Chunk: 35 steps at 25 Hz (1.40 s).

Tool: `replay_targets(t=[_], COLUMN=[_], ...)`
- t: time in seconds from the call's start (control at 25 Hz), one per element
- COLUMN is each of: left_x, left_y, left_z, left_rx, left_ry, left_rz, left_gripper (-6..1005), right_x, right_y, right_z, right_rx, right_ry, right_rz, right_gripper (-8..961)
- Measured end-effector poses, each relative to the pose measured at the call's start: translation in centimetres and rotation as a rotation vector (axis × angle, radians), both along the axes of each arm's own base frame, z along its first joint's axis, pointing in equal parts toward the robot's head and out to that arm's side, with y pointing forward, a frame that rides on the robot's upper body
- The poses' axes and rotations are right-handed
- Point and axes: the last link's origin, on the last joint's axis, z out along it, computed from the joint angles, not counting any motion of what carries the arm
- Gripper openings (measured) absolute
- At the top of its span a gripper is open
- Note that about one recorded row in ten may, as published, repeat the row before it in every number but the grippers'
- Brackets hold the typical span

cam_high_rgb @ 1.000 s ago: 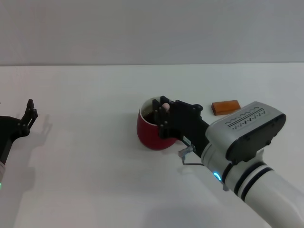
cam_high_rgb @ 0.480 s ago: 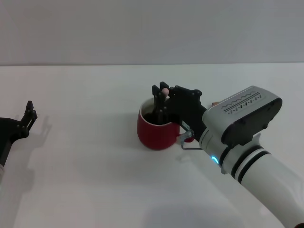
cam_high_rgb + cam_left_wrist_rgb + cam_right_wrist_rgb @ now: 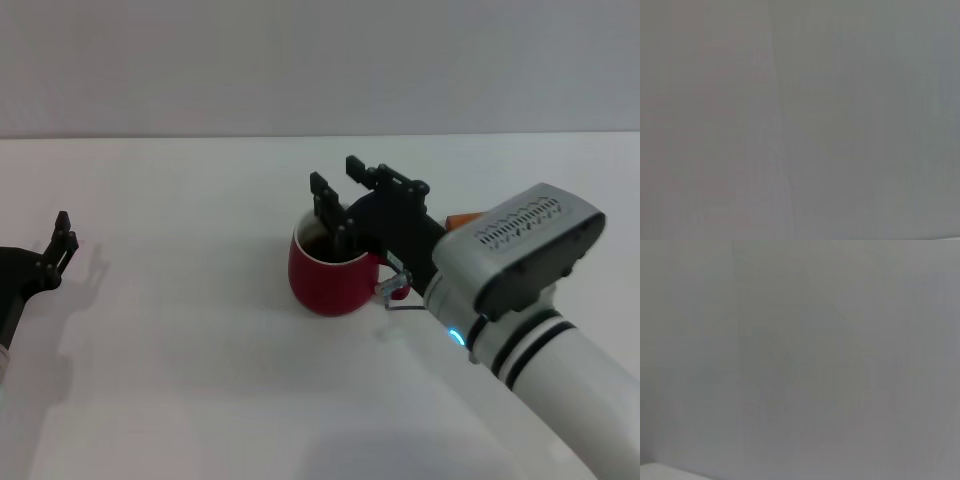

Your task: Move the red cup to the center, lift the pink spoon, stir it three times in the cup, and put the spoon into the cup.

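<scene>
Red cup (image 3: 328, 275) near middle of white table (image 3: 180, 380), dark liquid inside. Right pincer (image 3: 334, 190) just above the cup's far rim, fingers spread, gripping nothing. Pink spoon not visible; probably down in the cup, behind the fingers. Final step judged: spoon released. Next: lift right arm straight up, clear of rim. Left pincer (image 3: 62, 240) idle at far left edge, cannot tell open or closed. Orange block (image 3: 462, 218) behind right arm.

Your right arm (image 3: 560, 370) is white with black rings and a small blue light; a grey ribbed housing (image 3: 520, 245) sits on its wrist. Both pincers are black.
</scene>
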Motion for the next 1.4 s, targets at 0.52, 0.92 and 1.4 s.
replay_targets(t=[0.52, 0.92, 1.4], left_x=[-0.3, -0.2, -0.3], left_y=[0.0, -0.2, -0.5], left_z=[0.6, 1.7, 2.2], left_rx=[0.028, 0.092, 0.122], left_ry=[-0.006, -0.009, -0.06], left_rz=[0.015, -0.01, -0.016], left_gripper=[840, 840, 840], right_x=[8.5, 15.8, 19.0], right_y=[-3.1, -8.2, -10.4], right_z=[8.0, 12.2, 13.0], right_rx=[0.497, 0.754, 0.776], right_ry=[0.079, 0.183, 0.215], right_rz=[-0.094, -0.264, -0.333], right_gripper=[433, 495, 639])
